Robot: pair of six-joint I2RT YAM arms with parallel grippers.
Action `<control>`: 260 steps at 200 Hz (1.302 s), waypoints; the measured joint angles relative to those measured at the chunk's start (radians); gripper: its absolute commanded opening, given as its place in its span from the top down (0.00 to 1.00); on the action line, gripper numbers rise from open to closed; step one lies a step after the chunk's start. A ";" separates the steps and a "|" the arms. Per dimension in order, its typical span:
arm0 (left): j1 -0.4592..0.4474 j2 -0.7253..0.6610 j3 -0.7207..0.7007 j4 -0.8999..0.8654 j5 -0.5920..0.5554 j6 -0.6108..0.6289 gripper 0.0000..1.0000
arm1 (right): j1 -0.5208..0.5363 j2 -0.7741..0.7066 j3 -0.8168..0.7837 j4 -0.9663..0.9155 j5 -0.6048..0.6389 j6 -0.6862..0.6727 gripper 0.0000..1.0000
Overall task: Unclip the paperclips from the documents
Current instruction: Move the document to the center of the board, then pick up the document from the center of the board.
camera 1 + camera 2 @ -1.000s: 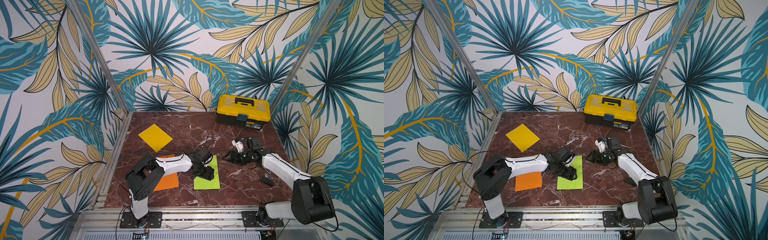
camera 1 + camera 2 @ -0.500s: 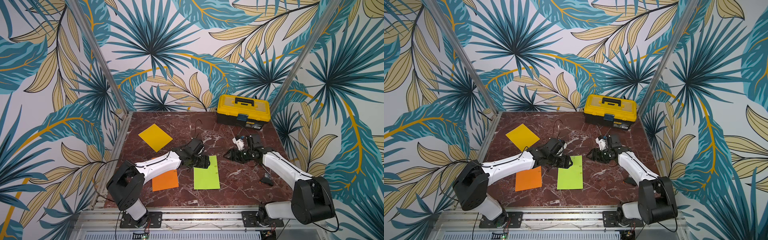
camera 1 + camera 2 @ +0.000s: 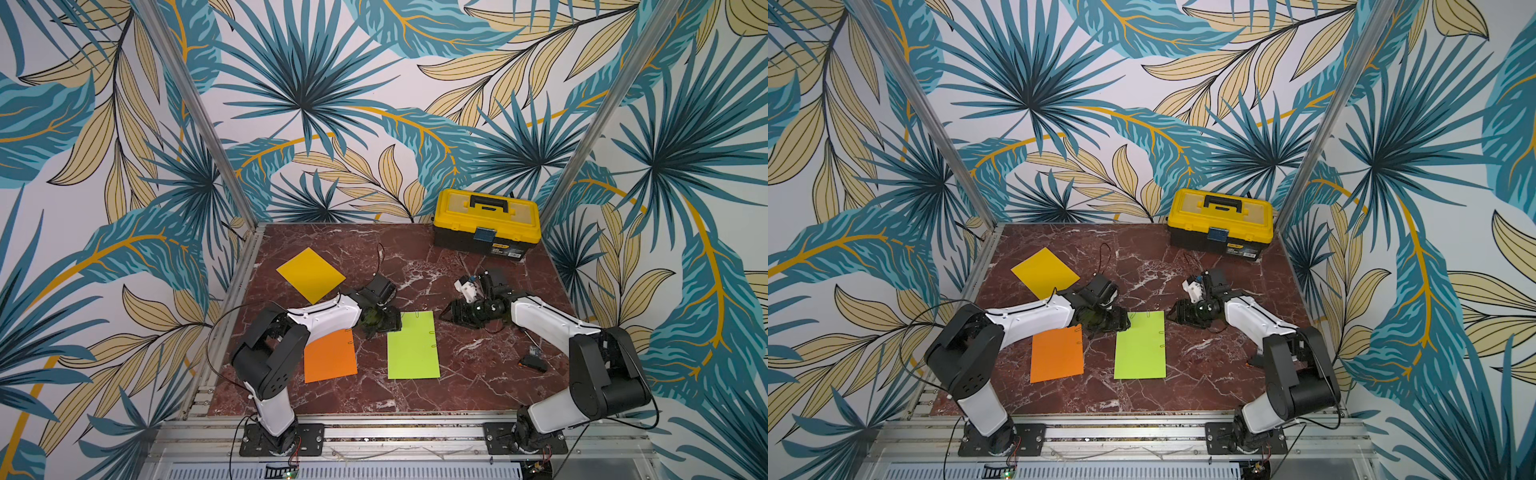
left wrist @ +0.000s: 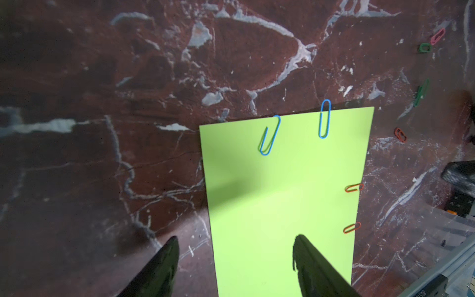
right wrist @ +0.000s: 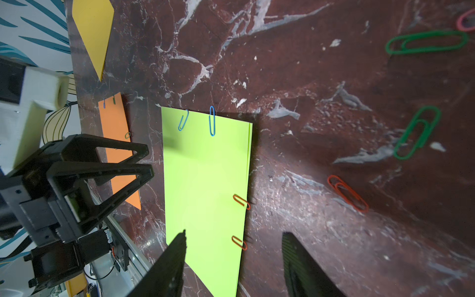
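Paperclips point(image 4: 324, 119) on the lime green sheet point(image 4: 282, 195): two blue over one short edge, two red paperclips point(image 4: 354, 187) over the adjoining long edge, all four clipped on. Loose paperclips point(image 5: 416, 133) scattered on the bare tabletop point(image 3: 415, 257) off that long edge, green, red and pink, none touching the sheet. Orange sheet point(image 5: 115, 123) flat just beside the green one but apart from it, with a blue and a green clip on its short edge and another green clip point(image 5: 127, 135) on its long edge. Golden yellow sheet point(image 3: 311, 274) flat farther back on the left, turned cornerwise, well apart from both; any clips on it too small to tell. Left gripper point(image 3: 384, 322) low at the far left corner of the lime green sheet in both top views, released, nothing between its spread fingers; in the left wrist view one finger point(image 4: 313, 270) over the sheet, its partner over bare tabletop beside the edge, contact with the paper impossible to tell. Right gripper point(image 3: 1173, 313) low just off the sheet's far right corner, likewise released and empty, fingers point(image 5: 167, 270) apart. Yellow-and-black toolbox point(image 3: 486, 224) shut at the back right corner of the tabletop. Small black object point(image 3: 534, 363) on the tabletop near the right arm.
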 measured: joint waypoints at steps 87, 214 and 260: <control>0.010 0.053 0.038 -0.001 0.000 0.006 0.36 | 0.022 0.138 0.026 0.050 0.017 0.004 0.39; 0.016 0.084 0.049 0.027 0.049 0.036 0.56 | 0.080 0.215 0.071 0.131 0.015 0.015 0.40; 0.017 0.087 0.049 0.035 0.058 0.036 0.57 | 0.085 0.231 0.078 0.154 -0.005 0.016 0.40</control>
